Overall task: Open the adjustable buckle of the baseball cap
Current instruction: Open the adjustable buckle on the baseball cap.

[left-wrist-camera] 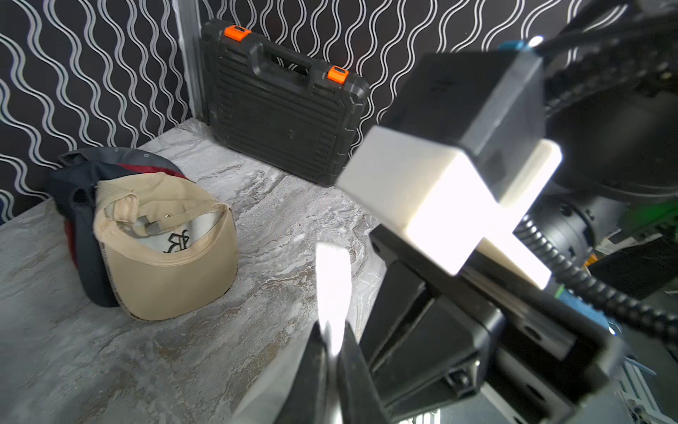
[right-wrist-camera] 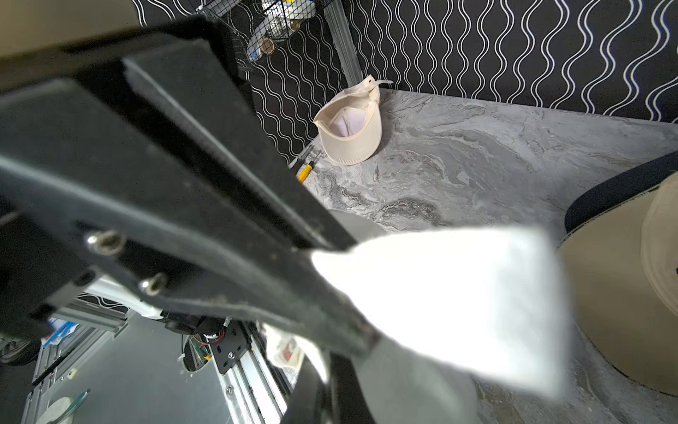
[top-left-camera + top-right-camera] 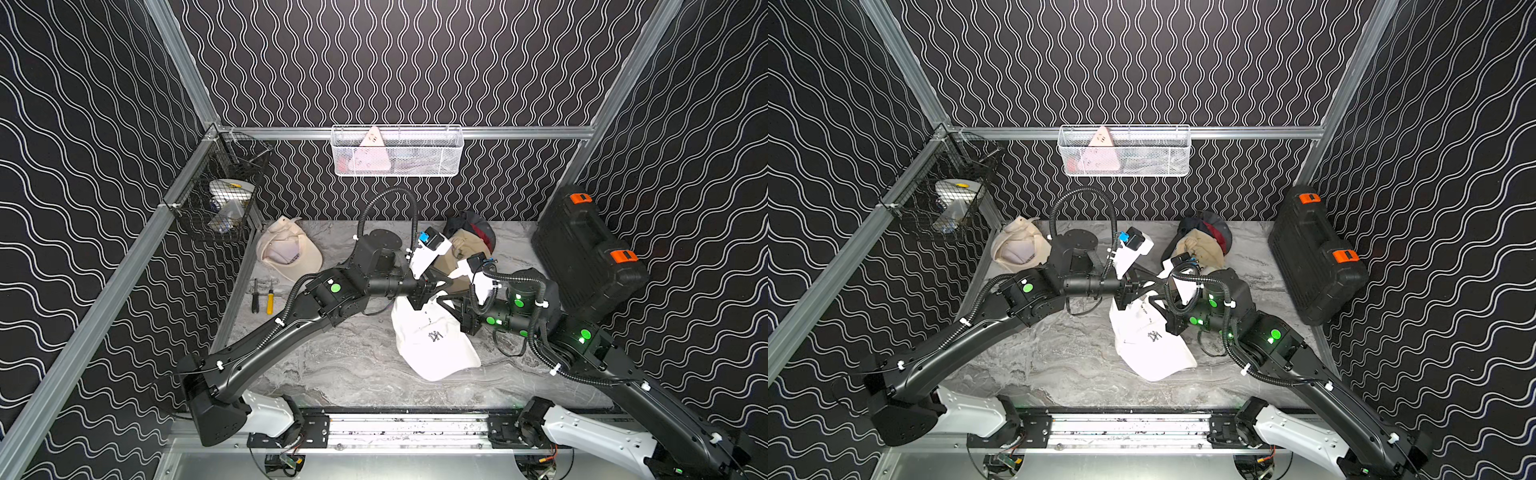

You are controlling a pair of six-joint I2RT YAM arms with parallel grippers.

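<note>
Found white cap (image 3: 434,340) at the middle of the table (image 3: 353,374), brim toward the front rail (image 3: 399,430), rear opening lifted off the marble on the far side. Logged strap (image 1: 332,271) as a thin white tab, long axis running straight out of the left gripper (image 1: 332,330), in line with its fingers. Read left jaws as closed flat on that tab. Read right gripper (image 2: 357,293) as clamped as well, on a wider flap of white cloth, probably the cap's back band or the other strap end. Placed both grippers nose to nose over the cap's rear in both top views, left coming in from the robot's left, right from its right, tips just beside each other. Judged the relation that mattered: two grips on opposite sides of the closure, so any pull due along the strap's axis, one gripper away from the other. Called neither arm nearer; both on the cloth.

Couldn't find the buckle in any view: covered by fingers and wrists from above, blown out to plain white in both wrist views. Couldn't tell whether the strap was threaded or free. Couldn't settle which end each jaw had. Noted beige cap (image 1: 165,249) stacked on dark caps (image 1: 73,183) just behind the grips, near but apart; black case (image 3: 582,257) well clear at right.
</note>
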